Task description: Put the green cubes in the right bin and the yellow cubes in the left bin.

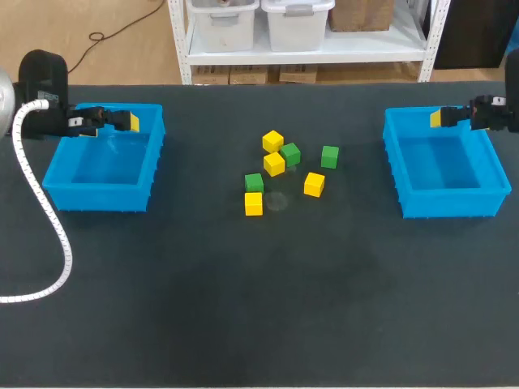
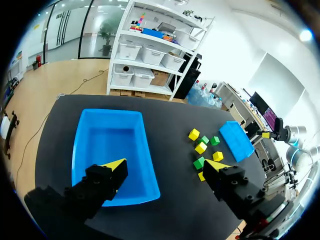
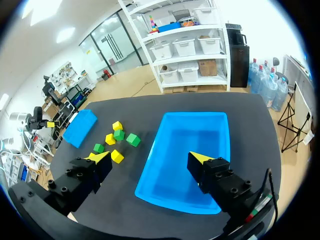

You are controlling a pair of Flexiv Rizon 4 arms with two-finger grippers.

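Note:
Several yellow cubes (image 1: 274, 164) and three green cubes (image 1: 290, 154) lie loose in a cluster at the table's middle. One green cube (image 1: 329, 156) sits at the cluster's right, and another (image 1: 254, 182) at its left. My left gripper (image 1: 122, 121) hangs open and empty over the far rim of the left blue bin (image 1: 97, 196). My right gripper (image 1: 444, 118) hangs open and empty over the far rim of the right blue bin (image 1: 450, 204). Both bins look empty. In the left wrist view the left gripper (image 2: 167, 165) is above its bin (image 2: 110, 145), with the cubes (image 2: 201, 148) off to the side. In the right wrist view the right gripper (image 3: 150, 157) is above its bin (image 3: 192, 145), with the cubes (image 3: 132, 140) to the side.
The dark table (image 1: 259, 308) has bare surface in front of the cubes and between the cluster and each bin. A white cable hose (image 1: 49, 219) from my left arm trails over the table's left front.

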